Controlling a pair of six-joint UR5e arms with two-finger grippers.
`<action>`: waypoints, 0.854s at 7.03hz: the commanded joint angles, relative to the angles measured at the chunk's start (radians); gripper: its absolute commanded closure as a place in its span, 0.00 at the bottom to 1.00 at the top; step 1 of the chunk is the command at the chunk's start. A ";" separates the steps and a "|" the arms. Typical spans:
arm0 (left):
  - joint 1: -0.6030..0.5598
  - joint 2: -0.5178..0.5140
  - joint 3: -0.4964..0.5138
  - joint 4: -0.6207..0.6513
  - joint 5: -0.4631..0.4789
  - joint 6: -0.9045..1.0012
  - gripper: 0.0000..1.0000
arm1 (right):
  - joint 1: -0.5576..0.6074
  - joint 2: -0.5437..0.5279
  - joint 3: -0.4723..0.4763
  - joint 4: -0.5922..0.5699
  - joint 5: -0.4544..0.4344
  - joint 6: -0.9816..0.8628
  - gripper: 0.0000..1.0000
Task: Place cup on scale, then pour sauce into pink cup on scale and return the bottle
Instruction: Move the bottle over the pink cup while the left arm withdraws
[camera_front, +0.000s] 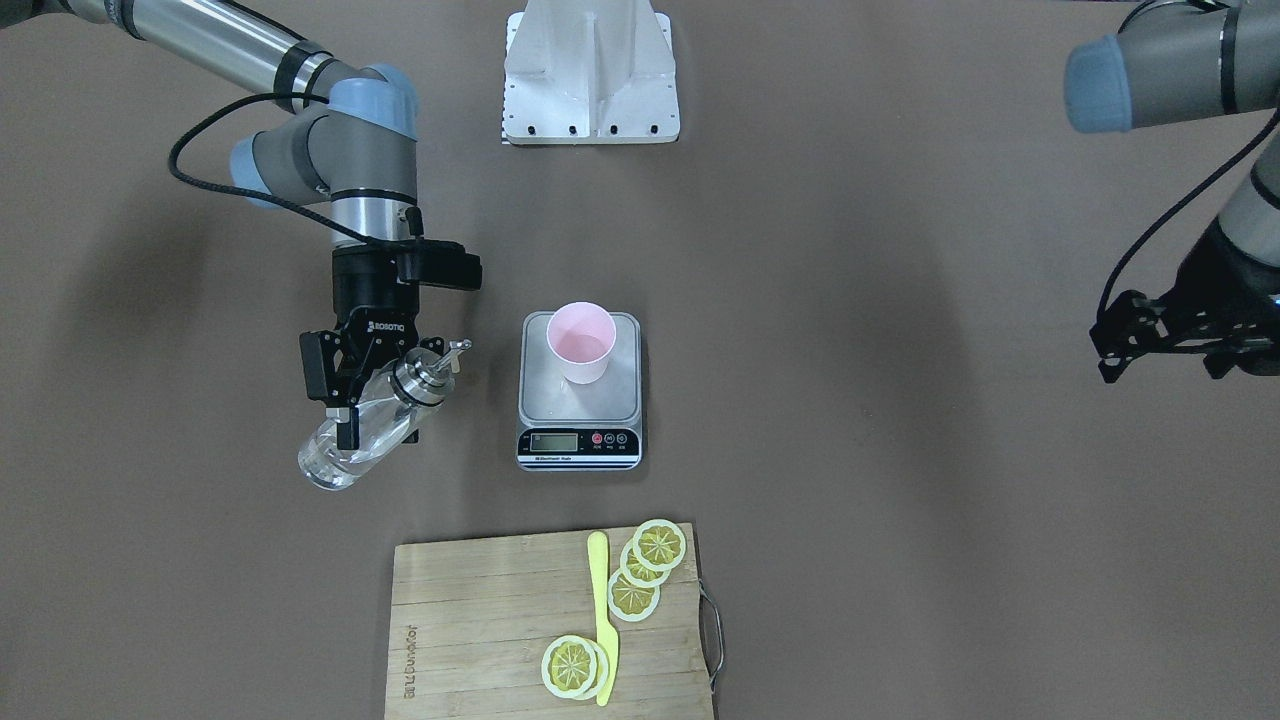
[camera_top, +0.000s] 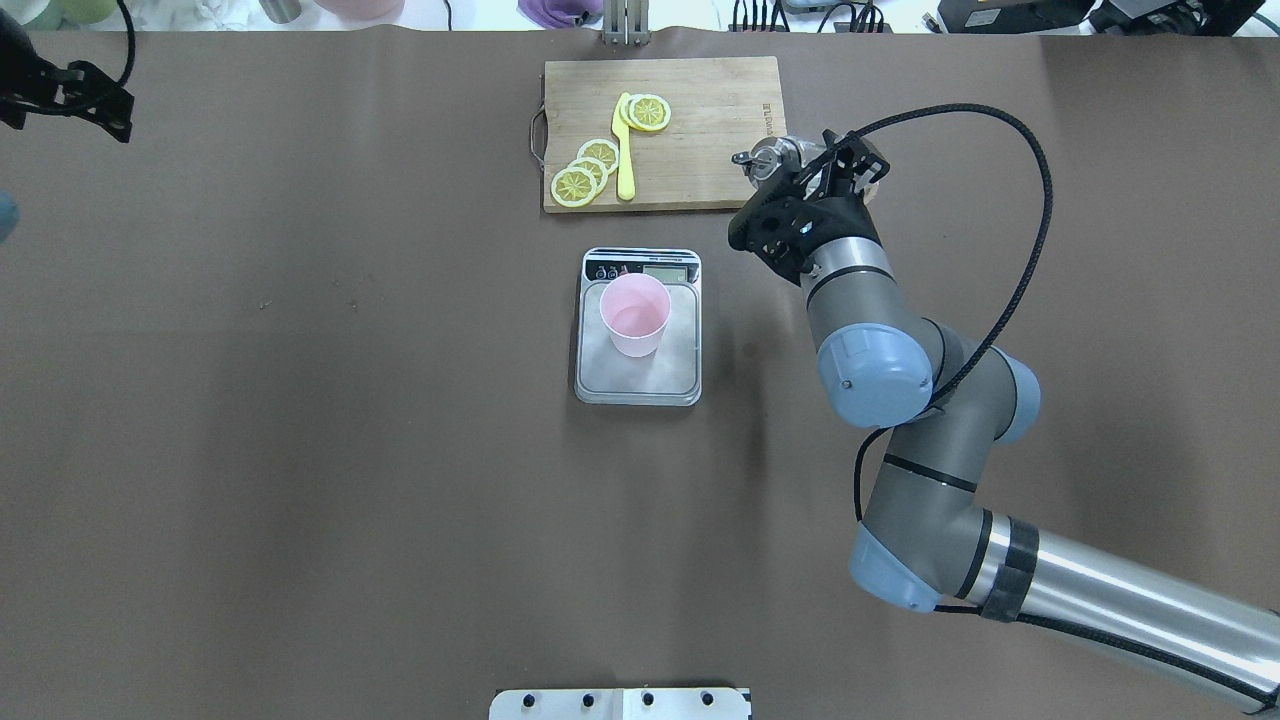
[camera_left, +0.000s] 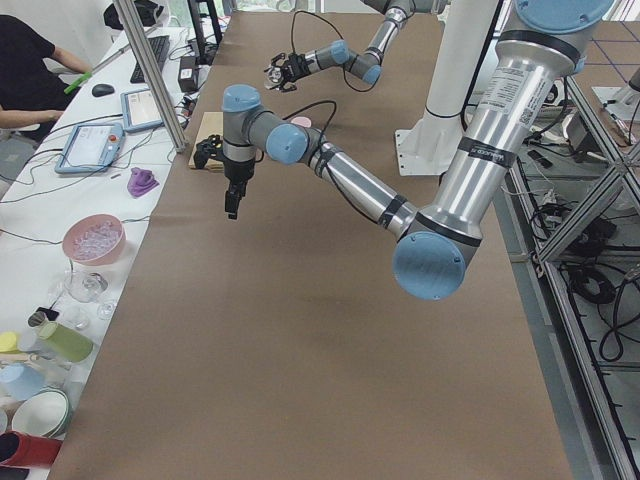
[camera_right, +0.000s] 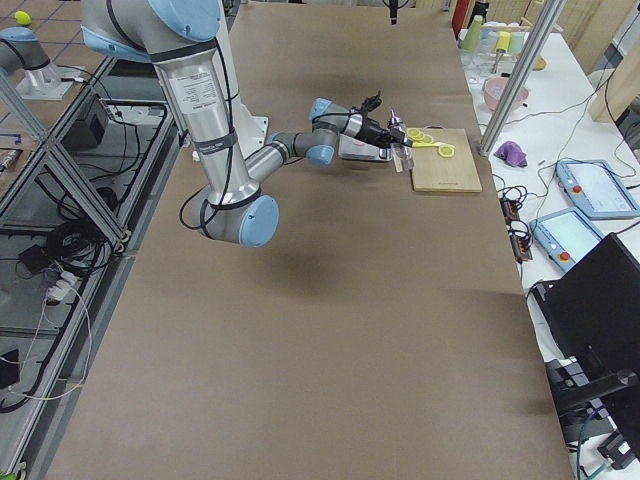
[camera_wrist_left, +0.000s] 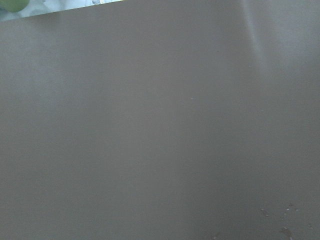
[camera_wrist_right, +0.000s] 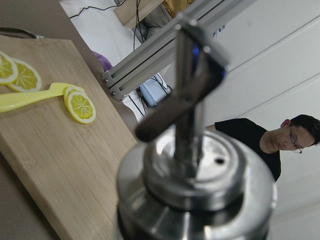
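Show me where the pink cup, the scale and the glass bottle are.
cup (camera_front: 580, 345): exterior front-facing view, inner wall.
scale (camera_front: 541, 398): exterior front-facing view, bare steel platform.
bottle (camera_front: 330, 462): exterior front-facing view, lower glass body.

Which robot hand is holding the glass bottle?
The right gripper is clamped on the tilted bottle; the left gripper hangs empty, far off to the side.

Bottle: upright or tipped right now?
Tipped. The right claw holds the bottle slanted, pourer cap toward the scale, base away; it is beside the cup, not over it.
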 joint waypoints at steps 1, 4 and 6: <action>-0.022 0.016 0.012 -0.001 0.005 0.006 0.02 | -0.086 0.011 -0.010 -0.028 -0.147 -0.117 1.00; -0.027 0.024 0.037 -0.001 0.007 0.008 0.02 | -0.117 -0.009 -0.012 -0.031 -0.231 -0.234 1.00; -0.057 0.045 0.044 0.011 0.010 0.078 0.02 | -0.126 -0.010 -0.018 -0.036 -0.289 -0.274 1.00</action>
